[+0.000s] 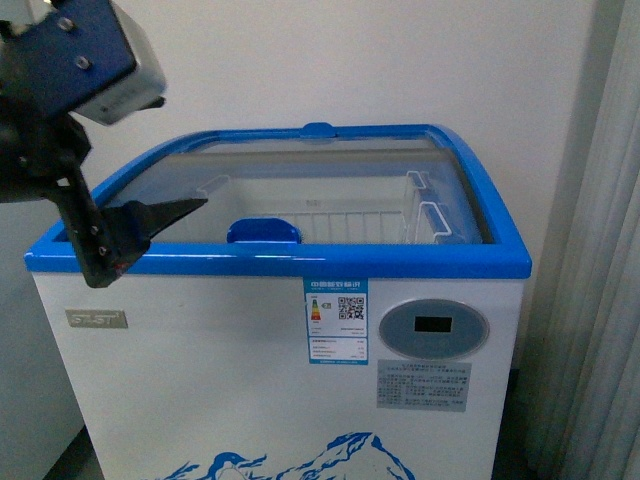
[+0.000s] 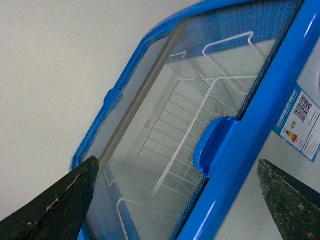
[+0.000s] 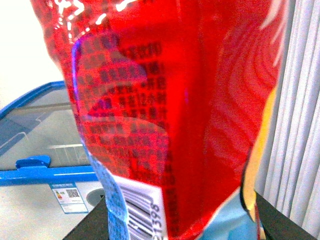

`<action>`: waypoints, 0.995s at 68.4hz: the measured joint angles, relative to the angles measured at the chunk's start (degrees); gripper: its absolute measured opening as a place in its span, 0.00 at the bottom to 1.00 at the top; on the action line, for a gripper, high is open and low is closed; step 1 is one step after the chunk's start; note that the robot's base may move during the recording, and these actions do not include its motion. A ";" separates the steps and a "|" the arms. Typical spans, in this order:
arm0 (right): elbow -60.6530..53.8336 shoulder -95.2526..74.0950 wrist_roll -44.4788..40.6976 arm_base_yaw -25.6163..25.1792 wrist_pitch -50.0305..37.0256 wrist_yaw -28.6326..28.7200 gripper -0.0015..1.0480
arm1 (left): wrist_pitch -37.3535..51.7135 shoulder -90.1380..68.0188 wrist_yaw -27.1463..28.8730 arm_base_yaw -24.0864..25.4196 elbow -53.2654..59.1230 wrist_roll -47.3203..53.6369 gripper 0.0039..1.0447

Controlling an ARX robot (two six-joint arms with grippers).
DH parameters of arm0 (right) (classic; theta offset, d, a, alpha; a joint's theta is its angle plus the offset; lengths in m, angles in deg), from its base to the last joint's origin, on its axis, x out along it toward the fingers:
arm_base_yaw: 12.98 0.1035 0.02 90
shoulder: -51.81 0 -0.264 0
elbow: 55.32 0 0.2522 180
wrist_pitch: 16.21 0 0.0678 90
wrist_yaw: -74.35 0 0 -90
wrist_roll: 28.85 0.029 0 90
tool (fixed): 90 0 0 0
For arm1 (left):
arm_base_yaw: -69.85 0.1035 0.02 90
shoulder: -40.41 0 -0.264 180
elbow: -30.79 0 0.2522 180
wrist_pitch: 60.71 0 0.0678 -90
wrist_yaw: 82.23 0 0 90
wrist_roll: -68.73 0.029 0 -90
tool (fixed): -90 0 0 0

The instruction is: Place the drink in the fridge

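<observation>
The fridge (image 1: pixel 200 370) is a white chest freezer with a blue top rim and a curved glass lid (image 1: pixel 300 180). The lid's blue handle (image 1: pixel 263 230) sits at the front rim. My left gripper (image 1: pixel 140 228) is open and empty, just above the front left of the rim. In the left wrist view its open gripper (image 2: pixel 175 200) straddles the front rim next to the handle (image 2: pixel 215 145). My right gripper (image 3: pixel 182 225) is shut on the drink (image 3: pixel 175 100), a red pack with a barcode that fills the right wrist view. The right arm is out of the front view.
White wire baskets (image 1: pixel 350 215) show through the glass. A grey oval display (image 1: pixel 435 328) and labels are on the fridge front. A pale curtain (image 1: pixel 600 300) hangs to the right, and a white wall stands behind. The fridge also shows in the right wrist view (image 3: pixel 30 175), low and to one side.
</observation>
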 joint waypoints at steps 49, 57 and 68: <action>0.00 0.02 0.00 0.00 0.00 0.00 0.39 | -12.04 -22.58 1.07 -2.49 -25.38 17.20 0.92; 0.00 0.00 0.00 0.00 0.00 0.00 0.39 | -14.67 -26.75 1.36 -2.84 -31.65 17.57 0.92; 0.00 0.02 0.00 0.00 0.00 0.02 0.39 | -20.70 -33.16 0.59 -3.23 -43.23 17.33 0.92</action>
